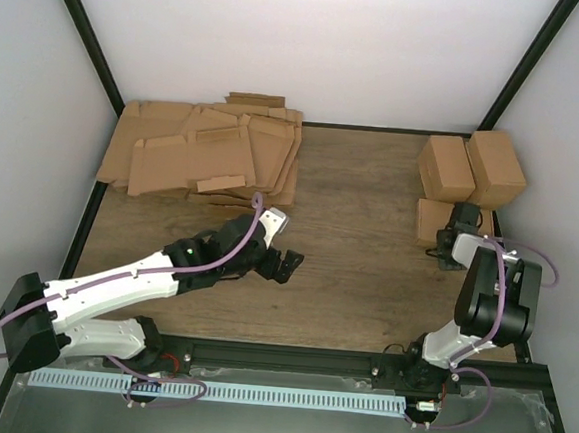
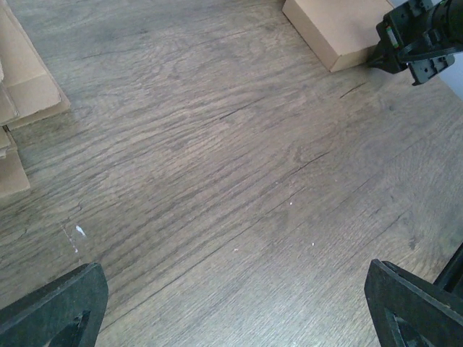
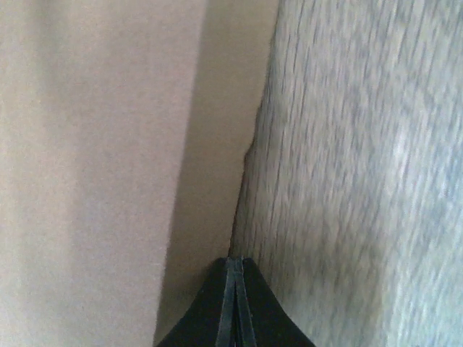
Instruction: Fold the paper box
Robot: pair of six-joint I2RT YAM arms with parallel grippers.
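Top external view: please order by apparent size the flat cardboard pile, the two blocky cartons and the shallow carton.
1. flat cardboard pile
2. left blocky carton and right blocky carton: alike
3. shallow carton: partly hidden by the right arm, unsure

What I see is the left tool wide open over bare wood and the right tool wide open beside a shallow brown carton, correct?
Not quite: the right tool is shut tight beside the shallow brown carton, as the right wrist view shows. The left tool is indeed wide open over the wooden table.
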